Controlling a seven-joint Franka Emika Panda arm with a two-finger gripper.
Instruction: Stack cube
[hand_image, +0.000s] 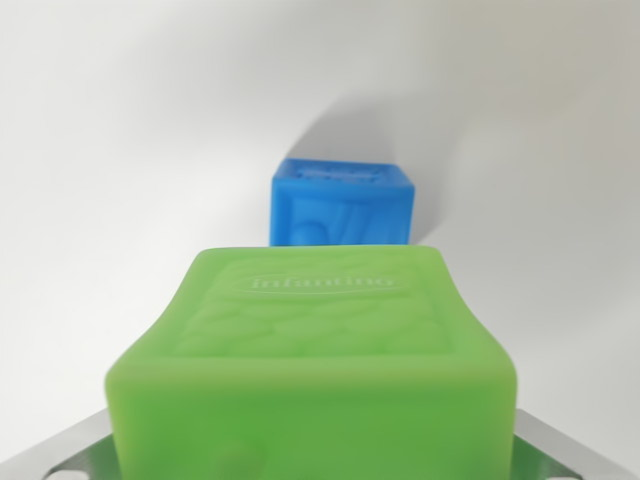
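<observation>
The white surface (120, 150) fills the wrist view, with no edge or corner of it in sight, so places can only be told against the cubes themselves. The green cube (320, 360) is the largest thing showing: it sits close under the camera, its embossed top face turned up and its near face blurred. Metal parts of the gripper (320, 462) peek out at both bottom corners, hugging the green cube's sides, so the gripper appears closed on it, though the fingertips themselves are hidden. The blue cube (342, 203) rests on the surface beyond, smaller in view, slightly toward the wrist view's right of the green cube's middle, and throwing a soft shadow behind. Whether the green cube is lifted clear of the surface cannot be told. The risk from here is misalignment: set down off-centre, the green cube could tip off or nudge the blue cube away, and these look like soft blocks that may squash or slip in the grip.
</observation>
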